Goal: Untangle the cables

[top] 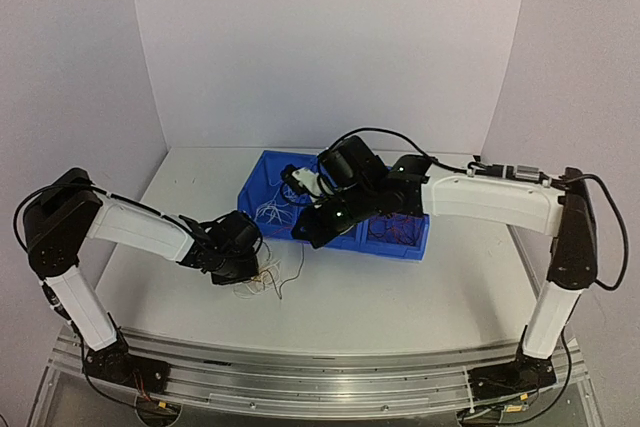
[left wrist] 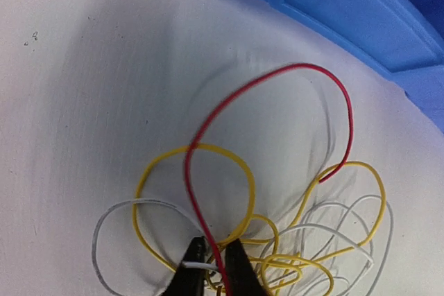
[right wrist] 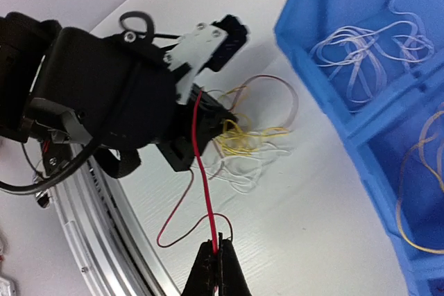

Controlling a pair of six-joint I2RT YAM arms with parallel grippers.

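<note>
A tangle of yellow, white and red cables [top: 258, 282] lies on the white table in front of the blue bin; it also shows in the left wrist view [left wrist: 312, 240] and the right wrist view [right wrist: 246, 140]. My left gripper [left wrist: 215, 268] sits at the tangle's edge, its jaws closing on yellow and white cables with a white strand across one finger. My right gripper [right wrist: 217, 251] is shut on a red cable [right wrist: 205, 171] that runs taut up to the left gripper [right wrist: 218, 119]. In the top view the right gripper [top: 303, 232] hovers just right of the left one [top: 240, 265].
The blue bin [top: 400, 245] stands behind the tangle, with white cables [right wrist: 361, 50] in one compartment and orange ones [right wrist: 416, 171] in another. The table's metal rail [right wrist: 104, 213] runs close to the left arm. The bin's wall [left wrist: 347, 5] is near the tangle.
</note>
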